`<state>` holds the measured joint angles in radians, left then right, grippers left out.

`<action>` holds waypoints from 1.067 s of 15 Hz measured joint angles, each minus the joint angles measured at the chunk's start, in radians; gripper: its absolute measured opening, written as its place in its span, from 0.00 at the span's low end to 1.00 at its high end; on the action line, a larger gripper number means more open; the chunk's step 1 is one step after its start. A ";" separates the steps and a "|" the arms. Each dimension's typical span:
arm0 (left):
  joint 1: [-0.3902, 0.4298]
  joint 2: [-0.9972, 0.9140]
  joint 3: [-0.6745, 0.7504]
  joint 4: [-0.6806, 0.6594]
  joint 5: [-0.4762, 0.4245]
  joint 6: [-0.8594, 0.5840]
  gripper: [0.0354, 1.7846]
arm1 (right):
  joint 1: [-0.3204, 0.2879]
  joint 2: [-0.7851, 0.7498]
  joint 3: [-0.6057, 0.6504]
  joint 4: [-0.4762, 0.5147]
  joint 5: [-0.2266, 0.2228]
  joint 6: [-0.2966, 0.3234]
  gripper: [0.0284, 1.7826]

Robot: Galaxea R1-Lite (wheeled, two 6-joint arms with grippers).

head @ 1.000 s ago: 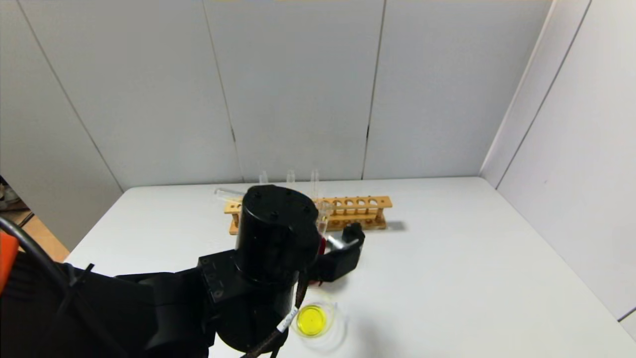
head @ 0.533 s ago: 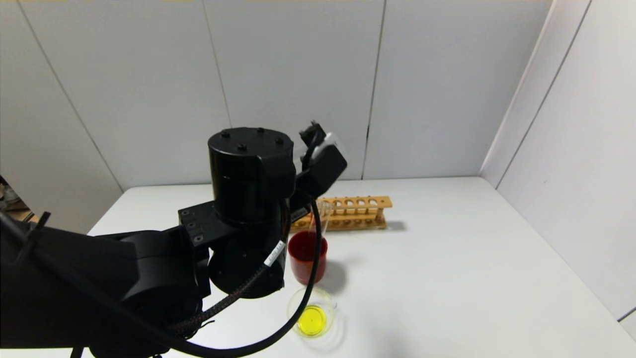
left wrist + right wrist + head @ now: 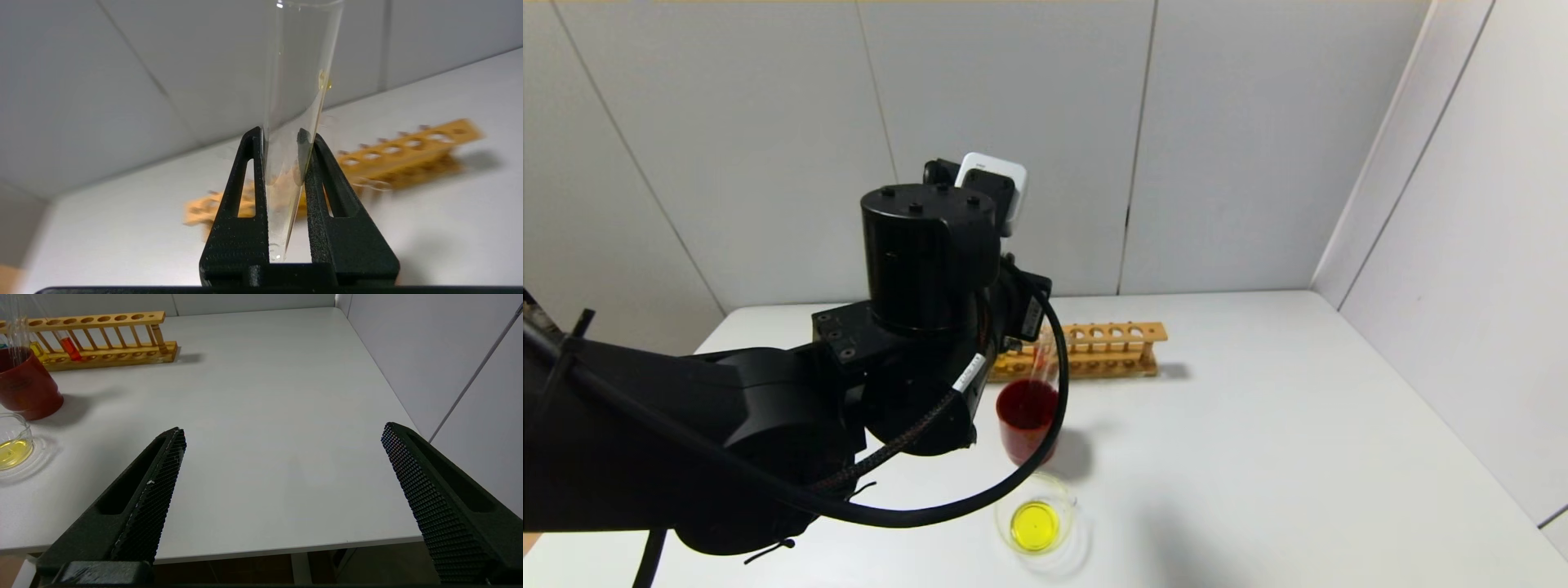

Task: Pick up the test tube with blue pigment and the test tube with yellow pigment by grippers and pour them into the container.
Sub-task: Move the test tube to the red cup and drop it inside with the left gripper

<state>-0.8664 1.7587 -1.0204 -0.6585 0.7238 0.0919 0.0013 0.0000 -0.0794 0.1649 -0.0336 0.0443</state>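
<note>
My left gripper (image 3: 279, 132) is shut on the test tube with yellow pigment (image 3: 294, 81), a clear tube that now holds only a yellow drop on its wall. In the head view my raised left wrist (image 3: 927, 245) hides the gripper, and a clear tube end (image 3: 1039, 361) shows just above the red cup (image 3: 1027, 420). The container (image 3: 1036, 523), a low glass beaker, holds yellow liquid near the table's front. The test tube with blue pigment shows only as a teal sliver (image 3: 1, 346) at the picture's edge. My right gripper (image 3: 282, 428) hangs open above the table's near right edge.
A wooden rack (image 3: 1107, 349) stands behind the red cup, with a yellow-bottomed tube (image 3: 36, 351) and a red-bottomed tube (image 3: 70, 349) in it. Grey walls close off the back and right. The white table (image 3: 1258, 425) lies bare to the right of the rack.
My left arm has risen from low beside the beaker and turned its wrist upward, uncovering the red cup. The held tube is now high above the table. The beaker has not moved.
</note>
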 joint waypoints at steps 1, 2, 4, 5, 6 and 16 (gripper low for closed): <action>0.001 0.001 0.001 0.034 -0.029 -0.091 0.16 | 0.000 0.000 0.000 0.000 0.000 0.000 0.98; 0.000 0.001 0.003 0.049 -0.061 -0.160 0.16 | 0.000 0.000 0.000 0.000 0.000 0.000 0.98; -0.001 0.001 0.022 0.043 -0.112 -0.246 0.16 | 0.000 0.000 0.000 0.000 0.000 0.000 0.98; -0.001 0.004 0.037 0.038 -0.124 -0.280 0.16 | 0.000 0.000 0.000 0.000 0.000 0.000 0.98; -0.001 0.010 0.050 0.032 -0.130 -0.307 0.16 | 0.000 0.000 0.000 0.000 0.000 0.000 0.98; 0.076 0.141 0.093 -0.096 -0.219 -0.348 0.16 | 0.000 0.000 0.000 0.000 0.000 0.000 0.98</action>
<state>-0.7909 1.9002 -0.9270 -0.7547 0.5045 -0.2560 0.0013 0.0000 -0.0794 0.1649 -0.0336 0.0443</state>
